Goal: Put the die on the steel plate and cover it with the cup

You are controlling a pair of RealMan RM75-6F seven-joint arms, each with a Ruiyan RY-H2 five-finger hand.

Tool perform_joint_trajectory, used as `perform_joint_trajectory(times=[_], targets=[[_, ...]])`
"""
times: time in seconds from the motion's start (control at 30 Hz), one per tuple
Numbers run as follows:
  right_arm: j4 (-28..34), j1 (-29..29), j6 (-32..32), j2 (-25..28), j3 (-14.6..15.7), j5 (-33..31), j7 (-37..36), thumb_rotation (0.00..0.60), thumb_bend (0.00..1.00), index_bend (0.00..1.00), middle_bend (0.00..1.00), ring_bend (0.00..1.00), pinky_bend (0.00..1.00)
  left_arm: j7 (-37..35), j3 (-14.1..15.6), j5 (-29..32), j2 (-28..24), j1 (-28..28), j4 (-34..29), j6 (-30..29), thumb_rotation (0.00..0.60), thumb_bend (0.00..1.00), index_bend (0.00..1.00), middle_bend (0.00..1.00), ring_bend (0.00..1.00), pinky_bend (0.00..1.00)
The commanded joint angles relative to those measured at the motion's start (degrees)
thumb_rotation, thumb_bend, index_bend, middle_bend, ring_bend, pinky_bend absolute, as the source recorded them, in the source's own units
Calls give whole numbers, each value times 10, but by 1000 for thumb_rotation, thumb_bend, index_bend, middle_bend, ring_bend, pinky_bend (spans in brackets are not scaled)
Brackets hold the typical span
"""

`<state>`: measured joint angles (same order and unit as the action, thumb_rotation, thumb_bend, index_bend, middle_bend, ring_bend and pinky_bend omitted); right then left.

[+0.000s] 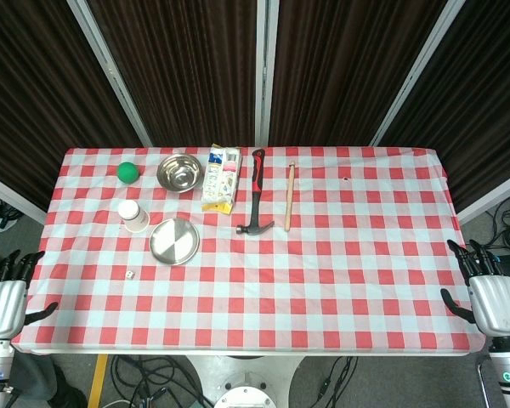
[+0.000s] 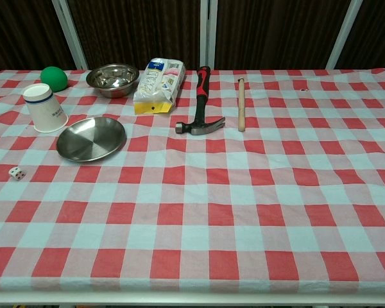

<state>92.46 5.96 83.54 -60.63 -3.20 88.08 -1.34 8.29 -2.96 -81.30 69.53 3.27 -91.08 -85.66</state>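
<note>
A small white die [image 1: 129, 274] [image 2: 16, 172] lies on the checked cloth near the table's left front. The round steel plate [image 1: 174, 240] [image 2: 91, 138] sits just behind and to the right of it, with nothing on it. A white paper cup [image 1: 133, 216] [image 2: 45, 108] stands mouth-down behind the plate's left side. My left hand [image 1: 7, 293] hangs off the table's left front corner, fingers apart, holding nothing. My right hand [image 1: 486, 289] hangs off the right front corner, likewise open. Neither hand shows in the chest view.
At the back left are a green ball [image 1: 128, 172] [image 2: 54, 78], a steel bowl [image 1: 180, 172] [image 2: 112, 79] and a snack packet [image 1: 221, 177] [image 2: 158, 85]. A red-and-black hammer [image 1: 256, 191] [image 2: 201, 102] and a wooden stick [image 1: 290, 196] [image 2: 241, 103] lie mid-table.
</note>
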Motion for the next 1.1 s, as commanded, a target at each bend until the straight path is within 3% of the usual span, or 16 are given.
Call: perform_joint_trajectory(times=[0.03, 0.4, 0.6, 0.73, 0.83, 1.0, 1.1], targets=[[0, 0, 1, 0, 0, 0, 0, 600, 250, 47, 176, 16, 143, 1, 0, 0, 0, 1, 0, 2, 600, 18, 131, 176, 62, 126], [0, -9, 20, 5, 1, 8, -5, 600, 251, 47, 176, 16, 143, -1, -3, -17, -3, 11, 4, 4, 600, 18, 131, 176, 62, 126], [3, -12, 31, 12, -3, 10, -3, 600, 251, 47, 177, 16, 143, -26, -5, -49, -6, 45, 14, 35, 600, 20, 142, 176, 63, 126], [5, -9, 27, 14, -3, 11, -4, 600, 250, 47, 179, 16, 143, -74, -7, -62, -2, 81, 23, 82, 600, 31, 214, 246, 157, 140], [4, -5, 20, 15, -3, 9, -9, 600, 250, 47, 181, 16, 143, -95, -7, -68, 8, 109, 39, 120, 600, 53, 258, 325, 254, 228], [4, -3, 16, 17, -4, 9, -11, 600, 251, 47, 185, 17, 143, -122, -3, -67, 39, 146, 75, 175, 600, 99, 304, 508, 479, 589], [5, -2, 17, 20, -4, 10, -12, 600, 251, 47, 191, 16, 143, -143, 2, -61, 61, 166, 104, 214, 600, 122, 355, 640, 624, 754]])
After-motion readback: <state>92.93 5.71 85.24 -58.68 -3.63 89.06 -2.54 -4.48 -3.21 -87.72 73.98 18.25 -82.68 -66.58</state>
